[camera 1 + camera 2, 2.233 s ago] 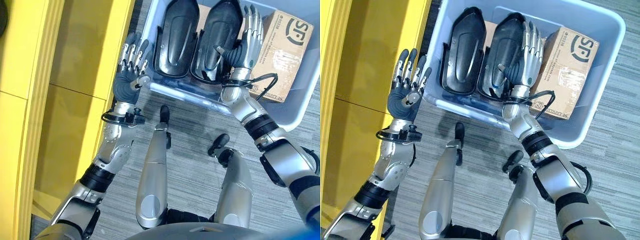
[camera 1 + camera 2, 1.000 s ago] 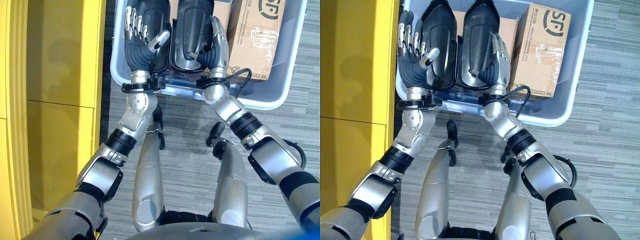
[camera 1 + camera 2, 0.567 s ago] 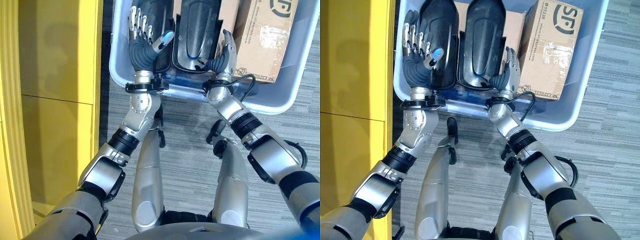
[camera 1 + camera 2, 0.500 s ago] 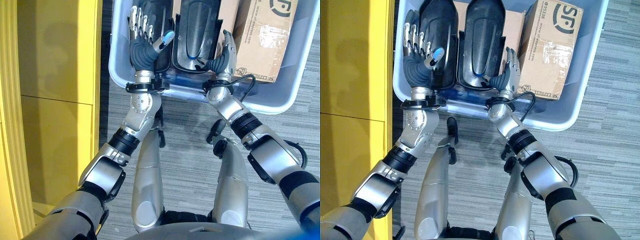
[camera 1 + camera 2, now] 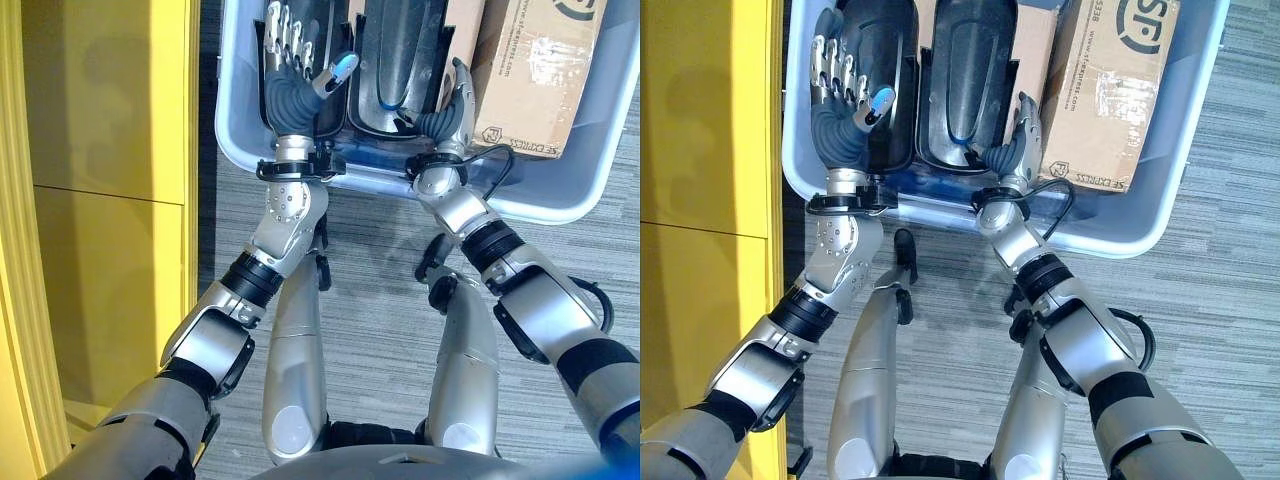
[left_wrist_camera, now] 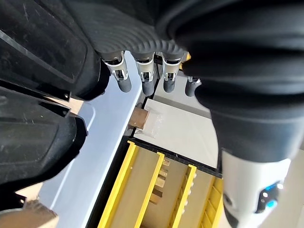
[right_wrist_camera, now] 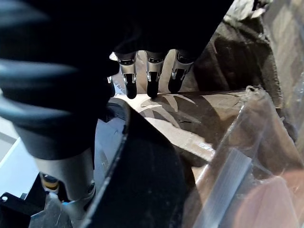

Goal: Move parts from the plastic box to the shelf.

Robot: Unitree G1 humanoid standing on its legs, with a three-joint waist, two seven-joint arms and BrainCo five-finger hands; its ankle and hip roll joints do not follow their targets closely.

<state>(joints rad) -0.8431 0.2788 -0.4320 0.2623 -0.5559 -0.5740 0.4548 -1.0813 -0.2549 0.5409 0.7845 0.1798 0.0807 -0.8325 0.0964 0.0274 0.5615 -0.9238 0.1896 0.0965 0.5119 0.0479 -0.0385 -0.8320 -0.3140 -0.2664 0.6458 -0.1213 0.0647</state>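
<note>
Black moulded parts (image 5: pixel 398 45) sit side by side in the pale plastic box (image 5: pixel 590 150) next to a cardboard box (image 5: pixel 545 75), yellow shelf (image 5: pixel 110 200) at left. Left eye: left hand (image 5: pixel 295 75) over the left part, fingers straight. Right wrist: right hand (image 7: pixel 147 71) down between right part and cardboard box, fingers extended, gripping nothing.

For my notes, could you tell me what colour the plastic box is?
The plastic box is pale blue-grey, clearest in the right eye view.
</note>
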